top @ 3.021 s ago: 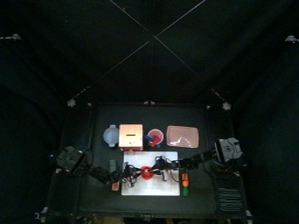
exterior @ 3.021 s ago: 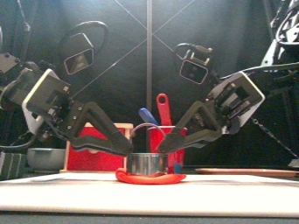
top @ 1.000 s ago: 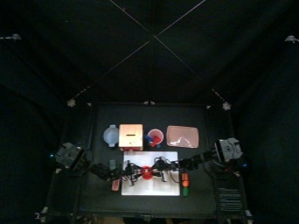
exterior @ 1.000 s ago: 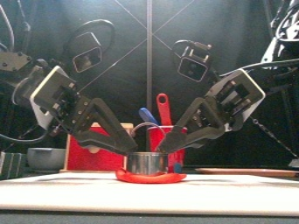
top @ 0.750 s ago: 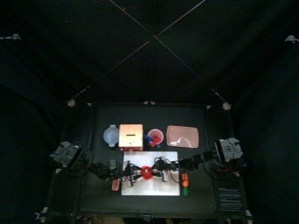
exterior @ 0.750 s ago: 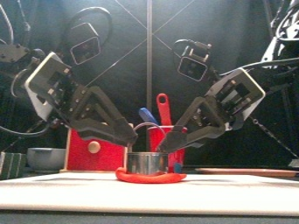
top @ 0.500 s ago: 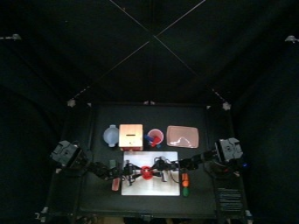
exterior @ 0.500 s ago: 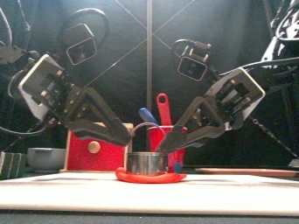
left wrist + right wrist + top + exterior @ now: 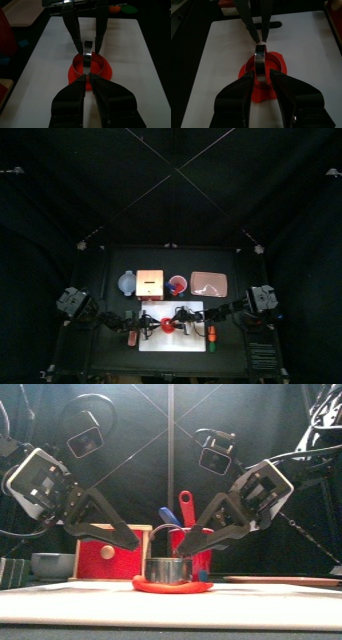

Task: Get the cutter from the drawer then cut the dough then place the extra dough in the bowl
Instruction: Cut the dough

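Round metal cutter [image 9: 167,570] stood in red dough [image 9: 171,586], middle of white cutting board [image 9: 267,596]. Right gripper [image 9: 189,550] fingers clamped on cutter's top, at wire handle by look. Left gripper [image 9: 142,544] fingers together, empty, poised just left of cutter, above dough edge.

Risks:
- cutter lifted askew could drag dough off board
- incomplete cut could tear outer ring when pulled
- closed left fingers could shove ring, not grip it
- blue-grey bowl [image 9: 51,564] far left, well apart; limp ring could sag or drop in carry

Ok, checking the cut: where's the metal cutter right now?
Front view, centre: the metal cutter stands on the red dough, on the white board.
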You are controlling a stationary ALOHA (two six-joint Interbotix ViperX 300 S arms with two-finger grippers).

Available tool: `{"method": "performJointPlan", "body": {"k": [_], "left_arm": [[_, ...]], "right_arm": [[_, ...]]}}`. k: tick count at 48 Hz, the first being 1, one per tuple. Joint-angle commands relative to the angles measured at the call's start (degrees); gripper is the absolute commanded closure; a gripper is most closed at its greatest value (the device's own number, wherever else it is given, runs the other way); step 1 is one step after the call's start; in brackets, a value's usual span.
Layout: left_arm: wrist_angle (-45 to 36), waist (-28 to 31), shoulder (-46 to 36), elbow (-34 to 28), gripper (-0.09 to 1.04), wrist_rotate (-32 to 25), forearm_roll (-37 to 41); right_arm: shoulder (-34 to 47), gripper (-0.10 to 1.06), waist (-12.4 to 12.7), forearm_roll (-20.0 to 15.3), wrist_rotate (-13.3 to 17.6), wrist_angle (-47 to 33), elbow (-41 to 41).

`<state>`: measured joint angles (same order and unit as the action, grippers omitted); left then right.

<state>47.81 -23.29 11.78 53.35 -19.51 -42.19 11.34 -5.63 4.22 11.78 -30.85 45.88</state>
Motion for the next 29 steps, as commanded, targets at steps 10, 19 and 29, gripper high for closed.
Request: {"method": "performJointPlan", "body": {"k": [10,19,29], "left_arm": [[-1.49,2.72,0.79,-1.76,0.37,0.00,0.62],[-2.99,3.96,1.67,-2.37,0.37,0.00,0.62],[-3.69,4.39,2.20,-2.99,0.37,0.00,0.79]], "right_arm": [[-2.64,0.25,0.97,-0.09,-0.26,0.70,-1.93],[-2.64,0.25,0.88,0.44,-0.26,1.49,-2.20],[-2.55,0.26,0.88,0.53,-0.26,1.58,-2.46]]}}
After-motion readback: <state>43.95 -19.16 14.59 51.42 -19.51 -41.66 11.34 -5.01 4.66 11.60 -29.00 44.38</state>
